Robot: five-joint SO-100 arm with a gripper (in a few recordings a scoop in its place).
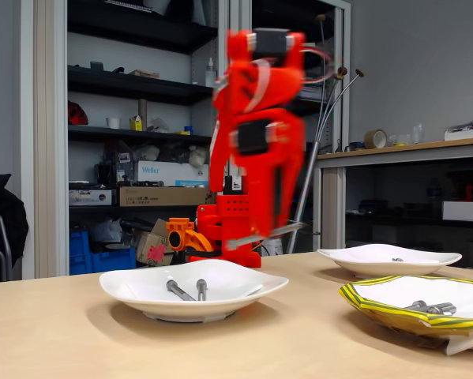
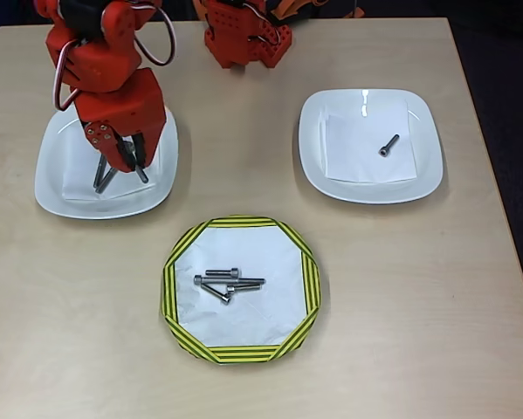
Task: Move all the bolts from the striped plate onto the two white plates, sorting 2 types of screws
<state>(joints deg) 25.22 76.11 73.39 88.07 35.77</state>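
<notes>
Hovering over the left white plate (image 2: 51,175), the gripper (image 2: 121,157) stands shut, above two long bolts (image 2: 104,175)

Orange-red arm, white plates, one striped rim on a pale counter.

The arm (image 2: 113,78) is bright orange-red with black blocks set into it (its hand (image 2: 120,157) shows dark fingers), and its base (image 2: 244,39) is the same red. The counter (image 2: 418,305) is a light tan wood tone. The two white plates (image 2: 56,175) (image 2: 370,188) are plain glossy white, unmarked. The striped plate (image 2: 175,279) has a white centre and a rim banded yellow and dark green-black. The bolts (image 2: 230,284) are dull grey metal, as is the single bolt (image 2: 388,145) on the right-hand white plate in the overhead view.
</notes>
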